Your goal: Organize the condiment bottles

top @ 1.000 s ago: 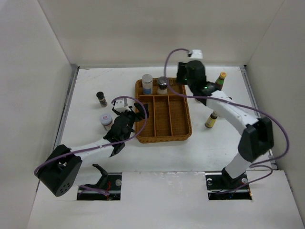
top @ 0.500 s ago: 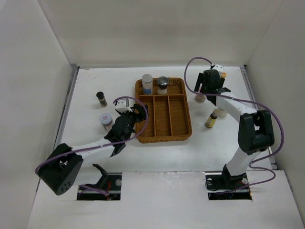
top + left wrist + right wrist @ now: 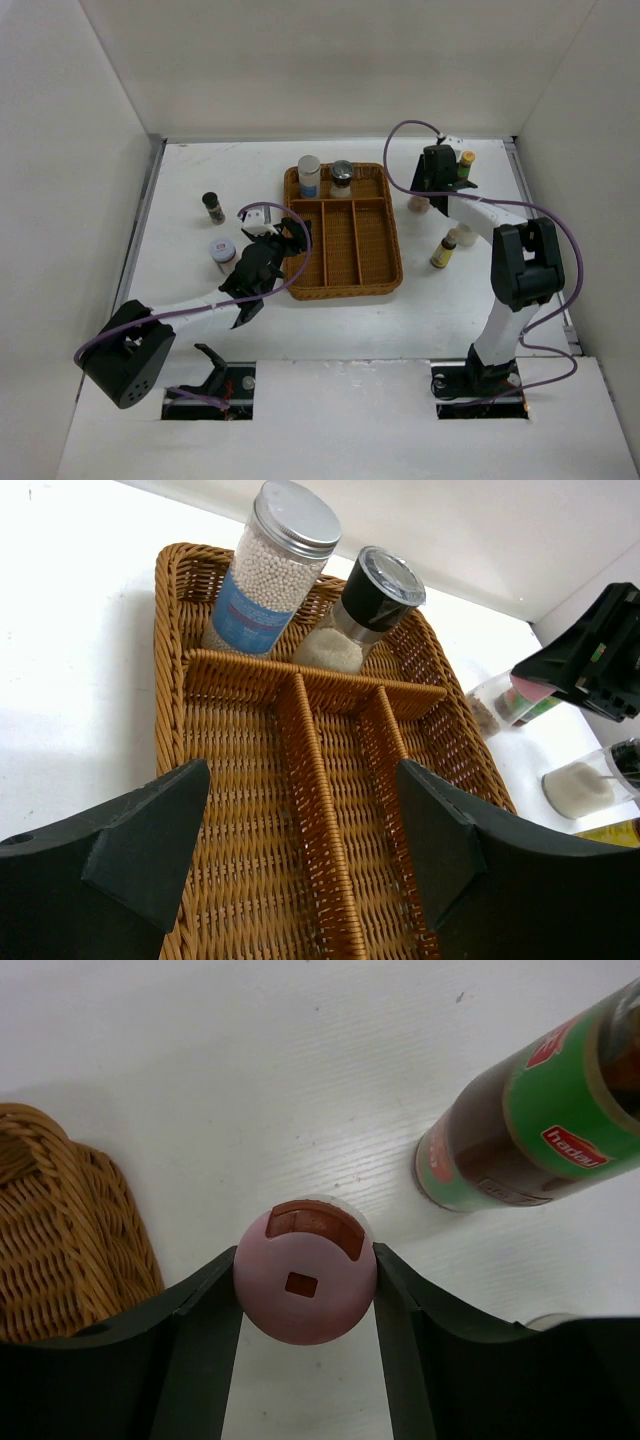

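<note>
My right gripper is shut on a pink-capped jar that stands on the table right of the wicker tray; both fingers press its cap. The tall green bottle with a red label stands just beyond it. From above, this jar is half hidden under my right gripper. My left gripper hovers open over the tray's left edge, with nothing between its fingers. A bead jar and a black-capped grinder stand in the tray's back compartment.
The wicker tray sits mid-table. Left of it stand a dark jar and a white-lidded jar. A small yellow bottle and a pale jar stand right of it. White walls enclose the table.
My right arm swung from the tray's back corner to the right, came down over the pink-capped jar and closed on it. My left gripper stayed over the tray and narrowed its jaws.
</note>
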`<act>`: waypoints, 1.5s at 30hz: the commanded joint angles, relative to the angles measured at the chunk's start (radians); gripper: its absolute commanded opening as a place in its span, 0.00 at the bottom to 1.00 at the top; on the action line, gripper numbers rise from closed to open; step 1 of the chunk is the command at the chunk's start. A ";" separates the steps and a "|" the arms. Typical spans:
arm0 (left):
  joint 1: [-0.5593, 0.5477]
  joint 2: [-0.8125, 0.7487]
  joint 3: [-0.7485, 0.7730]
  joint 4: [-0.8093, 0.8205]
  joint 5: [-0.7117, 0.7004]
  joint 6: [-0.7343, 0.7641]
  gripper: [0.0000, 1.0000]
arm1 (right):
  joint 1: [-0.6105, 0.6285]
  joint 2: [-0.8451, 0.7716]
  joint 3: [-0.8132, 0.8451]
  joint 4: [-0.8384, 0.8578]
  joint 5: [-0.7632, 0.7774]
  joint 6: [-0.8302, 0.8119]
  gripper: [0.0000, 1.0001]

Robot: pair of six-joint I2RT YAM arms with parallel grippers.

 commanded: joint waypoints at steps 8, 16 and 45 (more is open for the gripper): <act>0.004 0.008 0.005 0.066 0.010 -0.005 0.85 | 0.121 -0.193 0.029 0.192 0.060 -0.099 0.44; 0.011 0.001 0.000 0.066 0.001 -0.005 1.00 | 0.206 -0.068 0.166 0.152 -0.039 -0.061 0.45; 0.033 -0.049 0.045 -0.030 -0.032 0.003 0.99 | 0.249 -0.151 0.100 0.138 0.006 0.009 0.87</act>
